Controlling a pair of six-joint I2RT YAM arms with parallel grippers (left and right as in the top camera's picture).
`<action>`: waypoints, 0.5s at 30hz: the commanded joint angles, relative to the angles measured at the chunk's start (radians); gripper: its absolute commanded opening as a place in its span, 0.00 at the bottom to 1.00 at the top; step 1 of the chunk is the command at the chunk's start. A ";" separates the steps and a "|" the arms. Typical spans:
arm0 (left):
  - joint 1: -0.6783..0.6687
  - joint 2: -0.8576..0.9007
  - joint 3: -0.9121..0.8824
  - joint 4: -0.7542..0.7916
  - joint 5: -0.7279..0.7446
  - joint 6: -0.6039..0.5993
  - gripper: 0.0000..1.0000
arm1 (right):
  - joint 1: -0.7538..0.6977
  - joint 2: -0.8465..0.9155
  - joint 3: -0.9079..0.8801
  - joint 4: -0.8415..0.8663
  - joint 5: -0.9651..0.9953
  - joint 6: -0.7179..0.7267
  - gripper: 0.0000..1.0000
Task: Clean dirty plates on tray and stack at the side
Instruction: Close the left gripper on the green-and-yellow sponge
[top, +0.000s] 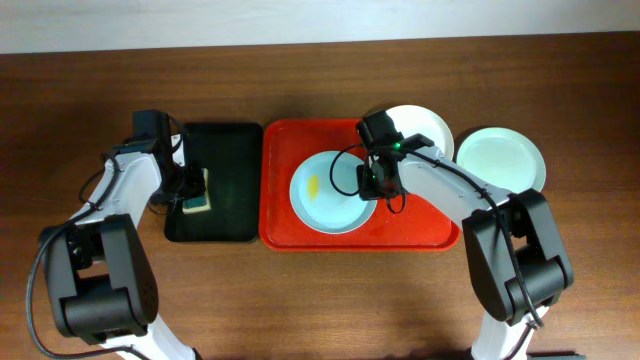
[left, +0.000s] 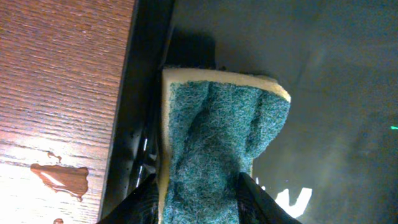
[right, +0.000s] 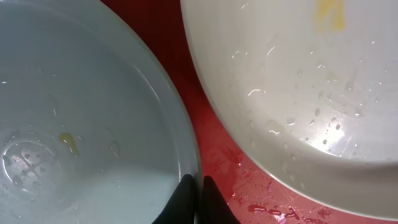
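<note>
A pale blue plate (top: 322, 205) with a yellow smear lies on the red tray (top: 275, 140). My right gripper (top: 368, 183) is shut on its right rim; the right wrist view shows the fingertips (right: 194, 186) pinching the edge of that plate (right: 81, 93). A white plate (top: 425, 125) rests over the tray's far right corner, wet and with a yellow smear (right: 328, 15). A third pale plate (top: 500, 160) sits on the table to the right. My left gripper (left: 196, 190) is part open around a green and yellow sponge (left: 217, 143) in the black tray.
The black tray (top: 230, 150) stands just left of the red tray, touching it. A small puddle (left: 62, 177) lies on the wooden table (left: 62, 74) beside the black tray. Water beads on the red tray floor (right: 273, 205).
</note>
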 joint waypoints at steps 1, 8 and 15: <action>0.003 0.012 -0.006 0.003 0.007 -0.005 0.38 | -0.005 -0.025 0.009 -0.004 0.029 -0.003 0.05; 0.000 0.012 -0.007 0.003 -0.001 0.011 0.33 | -0.005 -0.025 0.009 -0.004 0.029 -0.003 0.05; 0.000 0.012 -0.009 0.003 -0.011 0.011 0.32 | -0.005 -0.025 0.009 -0.004 0.029 -0.003 0.05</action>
